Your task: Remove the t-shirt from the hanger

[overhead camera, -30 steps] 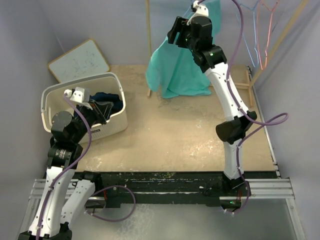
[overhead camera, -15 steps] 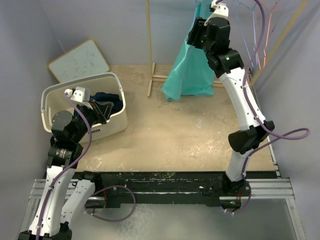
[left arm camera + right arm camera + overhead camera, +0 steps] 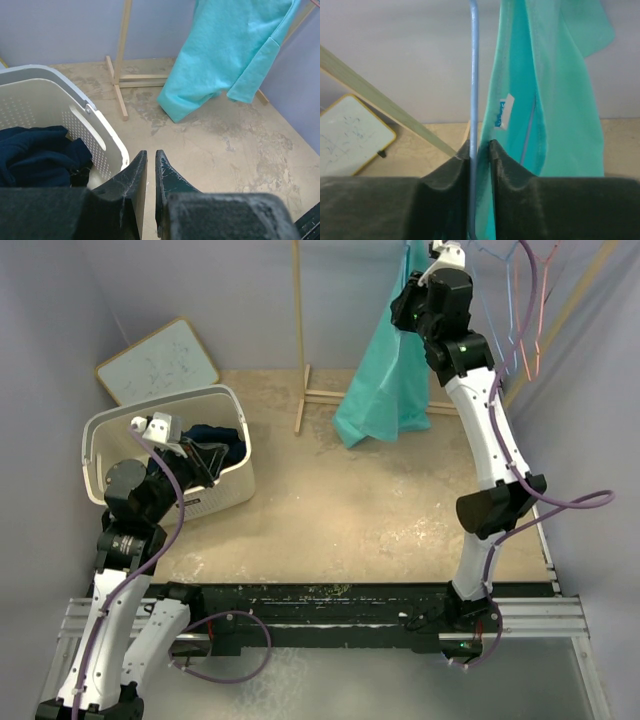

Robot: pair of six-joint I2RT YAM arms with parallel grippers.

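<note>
Teal t-shirt (image 3: 385, 380) hangs from the blue hanger (image 3: 473, 75), just right of the wooden rack post (image 3: 298, 330). The right claw (image 3: 480, 150) closes on the t-shirt's cloth. Well left of the post, the left claw (image 3: 150, 167), narrowed and empty, sits at the white basket (image 3: 112, 155) rim

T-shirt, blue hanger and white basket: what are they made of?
The t-shirt looks like soft, matte teal cloth: it hangs in loose folds and has a stitched hem. The hanger is a thin, smooth, light-blue rod, probably coated metal wire or plastic; I cannot tell which. The basket looks like hard, slightly glossy white plastic, with rows of small moulded holes.
</note>
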